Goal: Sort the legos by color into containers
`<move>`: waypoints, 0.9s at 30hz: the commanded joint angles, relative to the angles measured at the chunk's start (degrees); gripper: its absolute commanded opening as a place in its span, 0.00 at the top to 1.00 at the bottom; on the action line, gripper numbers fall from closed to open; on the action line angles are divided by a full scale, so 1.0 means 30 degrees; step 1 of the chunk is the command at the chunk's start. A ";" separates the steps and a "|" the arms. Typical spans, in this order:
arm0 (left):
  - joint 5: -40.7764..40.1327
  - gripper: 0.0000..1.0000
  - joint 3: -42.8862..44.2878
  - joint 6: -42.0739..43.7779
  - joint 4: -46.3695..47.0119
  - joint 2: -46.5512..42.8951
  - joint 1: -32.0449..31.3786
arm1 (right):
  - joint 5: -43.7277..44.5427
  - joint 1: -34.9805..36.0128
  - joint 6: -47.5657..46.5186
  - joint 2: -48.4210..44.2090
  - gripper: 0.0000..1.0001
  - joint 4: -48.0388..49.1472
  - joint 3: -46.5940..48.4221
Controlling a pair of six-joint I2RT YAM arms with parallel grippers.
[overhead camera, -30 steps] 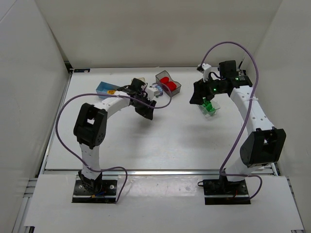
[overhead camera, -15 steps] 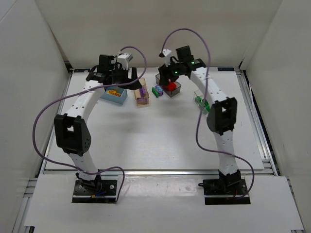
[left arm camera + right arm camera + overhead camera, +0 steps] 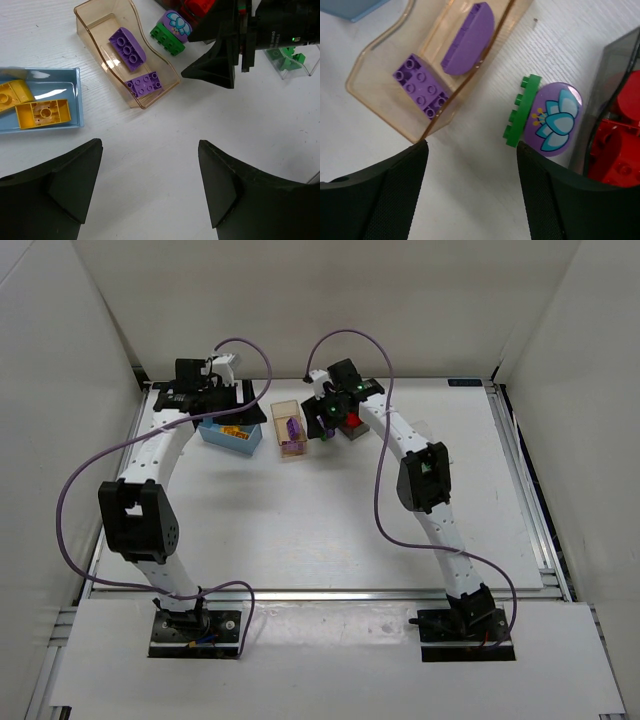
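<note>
My left gripper [image 3: 150, 150] is open and empty over bare table, just right of the light blue container [image 3: 55, 127], which holds two yellow legos [image 3: 42, 112]. Ahead lies the tan container [image 3: 87, 15] with two purple legos [image 3: 127, 47]. A clump [image 3: 522, 110] of a green lego and a purple flower lego rests on the table between the tan container [image 3: 380, 95] and the dark grey container [image 3: 615, 55], which holds red legos [image 3: 620, 145]. My right gripper [image 3: 471, 147] hangs open over the table beside that clump. From above, both grippers [image 3: 240, 410] [image 3: 322, 418] sit at the back.
A clear container [image 3: 310, 67] with green legos [image 3: 287, 55] stands to the right behind the right arm. White walls [image 3: 60, 390] enclose the table on three sides. Purple cables [image 3: 90, 475] loop off both arms.
The left arm swung back and left, the right arm mainly left. The left gripper went from mid-table to the blue container and opened. The right gripper left the clear container and came beside the green-purple clump.
</note>
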 commanded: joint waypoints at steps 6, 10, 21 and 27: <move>0.0518 0.12 -0.0284 -0.0039 -0.0019 -0.1548 0.0355 | 0.2260 -0.0281 0.0552 0.0653 0.20 0.0577 0.1115; 0.0635 0.12 -0.0313 -0.0127 -0.0019 -0.1518 0.0443 | 0.2524 -0.0340 0.0698 0.1238 0.20 0.0724 0.1525; 0.0635 0.12 -0.0811 0.0078 -0.0019 -0.1754 0.0560 | 0.3520 -0.0340 0.1108 0.1913 0.13 0.2158 0.1848; 0.0636 0.12 -0.0899 0.0020 0.0039 -0.1665 0.0589 | 0.4107 0.0012 0.0464 0.2177 0.06 0.2774 0.1702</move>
